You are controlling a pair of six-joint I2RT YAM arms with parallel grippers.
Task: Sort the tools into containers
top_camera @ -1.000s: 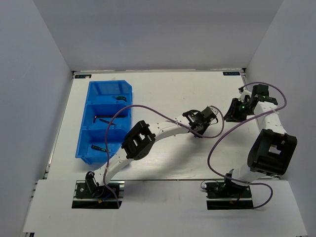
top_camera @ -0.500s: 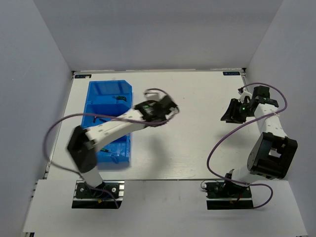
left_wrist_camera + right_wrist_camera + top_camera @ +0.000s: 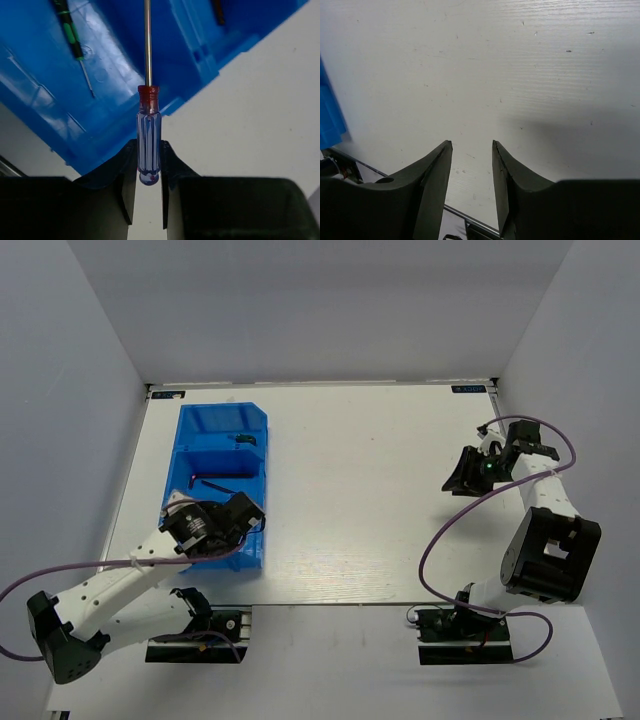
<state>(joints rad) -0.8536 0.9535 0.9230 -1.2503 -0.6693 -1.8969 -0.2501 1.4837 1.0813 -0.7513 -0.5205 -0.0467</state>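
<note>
My left gripper (image 3: 243,514) (image 3: 148,152) is shut on a blue-handled precision screwdriver (image 3: 149,131) with a red collar. Its thin shaft points out over the near end of the translucent blue bin (image 3: 190,430) (image 3: 40,115). A green-handled screwdriver (image 3: 69,34) lies in the compartment below. A dark hex key (image 3: 214,482) lies in the middle compartment and a small green tool (image 3: 243,437) in the far one. My right gripper (image 3: 462,473) (image 3: 472,145) is open and empty above bare table at the right.
Purple cables loop from both arms, one trailing off the left arm at the near left (image 3: 40,580). The white enclosure walls close in the table's left, back and right. The bin's corner (image 3: 329,117) shows at the left edge of the right wrist view.
My left arm has swung from the table's middle back left to the bin's near end, holding the screwdriver. My right gripper has barely moved.
</note>
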